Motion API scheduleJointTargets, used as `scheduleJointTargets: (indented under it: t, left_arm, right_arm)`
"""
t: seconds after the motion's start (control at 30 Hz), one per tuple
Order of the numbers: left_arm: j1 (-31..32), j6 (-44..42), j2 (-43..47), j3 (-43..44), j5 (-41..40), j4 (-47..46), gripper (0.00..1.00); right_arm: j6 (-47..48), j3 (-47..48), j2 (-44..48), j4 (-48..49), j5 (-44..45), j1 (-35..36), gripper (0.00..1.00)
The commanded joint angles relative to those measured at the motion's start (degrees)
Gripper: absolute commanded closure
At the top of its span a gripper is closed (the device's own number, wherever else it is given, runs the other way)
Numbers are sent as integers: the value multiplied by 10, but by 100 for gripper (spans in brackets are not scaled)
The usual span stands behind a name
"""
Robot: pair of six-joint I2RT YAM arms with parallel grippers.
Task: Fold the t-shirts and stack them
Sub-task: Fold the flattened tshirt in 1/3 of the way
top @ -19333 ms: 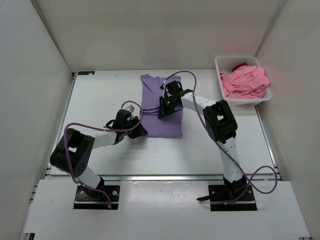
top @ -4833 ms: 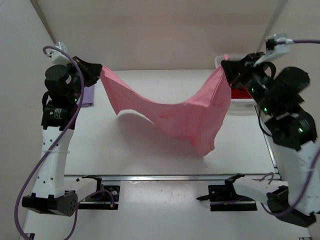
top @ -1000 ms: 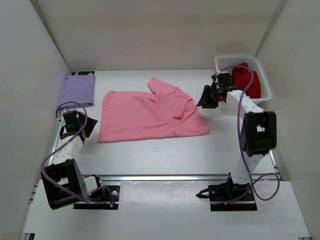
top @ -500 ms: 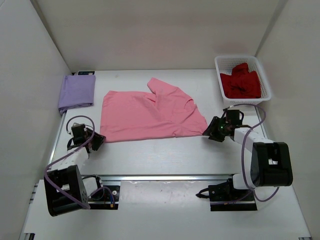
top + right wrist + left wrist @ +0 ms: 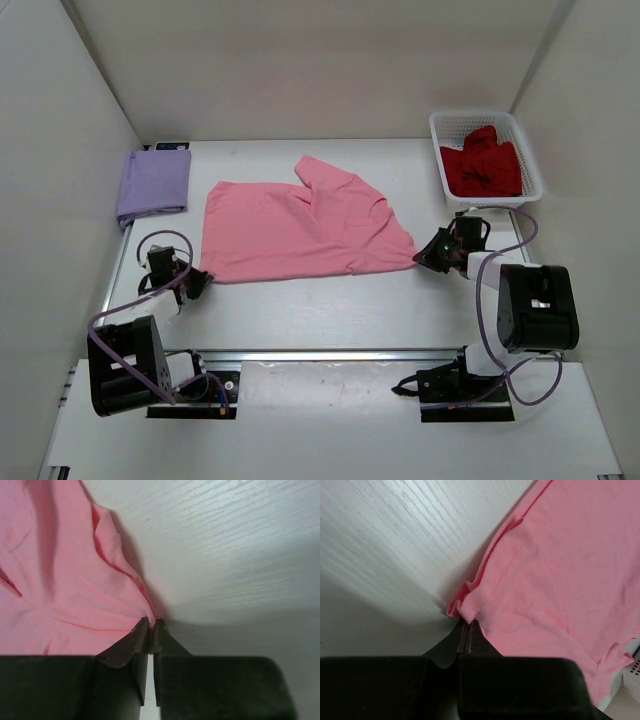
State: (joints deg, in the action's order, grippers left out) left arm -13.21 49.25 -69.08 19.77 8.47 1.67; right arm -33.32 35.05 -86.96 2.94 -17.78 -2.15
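The pink t-shirt (image 5: 300, 225) lies spread flat in the middle of the table (image 5: 330, 305), its long side running left to right. Its near edge stretches between the two claws. One sleeve at the far side sticks out from the body toward the back wall, and a few creases bunch toward the right end.

The left gripper (image 5: 197, 284) sits low at the shirt's near left corner. In the left wrist view its fingers (image 5: 466, 630) are pressed together, with the hemmed corner puckered right at their tips. The right gripper (image 5: 425, 258) sits at the near right corner, and its wrist view shows the fingers (image 5: 151, 626) closed on the gathered pink edge with only a thin slit between them. We cannot see how far the cloth reaches in between either pair, because the dark claw bodies fill the bottom of both wrist views.

A bare strip of table runs between the shirt's near edge and the front rail. More open surface lies beyond the shirt toward the back wall. The side walls stand close to both arms.

The lavender t-shirt (image 5: 155, 182) is folded in the far left corner, well apart from the pink one. The white basket (image 5: 488, 117) stands in the far right corner and holds the crumpled dark red t-shirt (image 5: 482, 165), whose folds we cannot make out.
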Motion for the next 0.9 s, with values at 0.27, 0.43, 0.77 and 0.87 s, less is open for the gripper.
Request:
scheduleJointTargets:
  t: [0.27,0.43,0.77,0.87]
  left_arm:
    - [5,-13,-19,37,-27,11,100]
    - [15,-25,-4,33,-28,29,100]
    - [18,-72,93,16,-67,139,100]
    - [38,-76,106,21,-54,173,100]
  right_arm:
    - [-9,-88,125,-28,27,-43,100]
    - [-5,-146,200,-76,22,-64,100]
    - [-11,-182,385,-216,-4,-110,100]
    - [-22,-179,392,-239,-9,-86,99]
